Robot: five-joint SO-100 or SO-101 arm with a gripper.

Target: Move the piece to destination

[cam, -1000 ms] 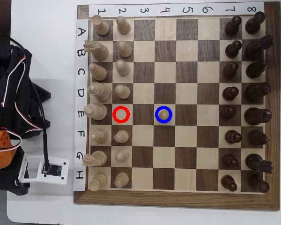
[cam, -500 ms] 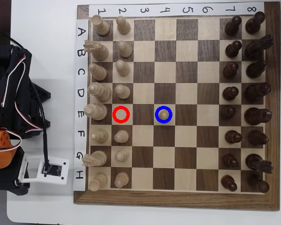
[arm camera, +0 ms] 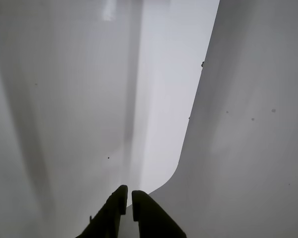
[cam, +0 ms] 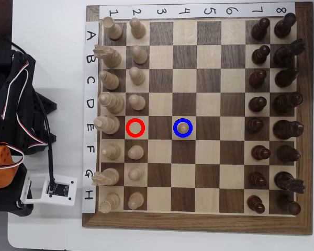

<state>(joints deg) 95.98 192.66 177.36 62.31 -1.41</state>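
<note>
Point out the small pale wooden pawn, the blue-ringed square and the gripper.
Small pale wooden pawn (cam: 183, 126), overhead view, round head.
Blue-ringed pale square (cam: 176, 128), overhead view, the ring's left edge.
Black gripper (arm camera: 128, 198), wrist view, between the fingertips.

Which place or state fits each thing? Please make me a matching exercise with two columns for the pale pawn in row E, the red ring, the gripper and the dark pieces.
Things:
1. pale pawn
2. red ring
3. gripper
4. dark pieces

Places or states:
A. around a vacant square in column 2
B. inside the blue ring, column 4
C. columns 7 and 8, right side in the overhead view
D. off the board, over the white table, jaws nearly together, holding nothing

Pairs: 1-B, 2-A, 3-D, 4-C
</note>
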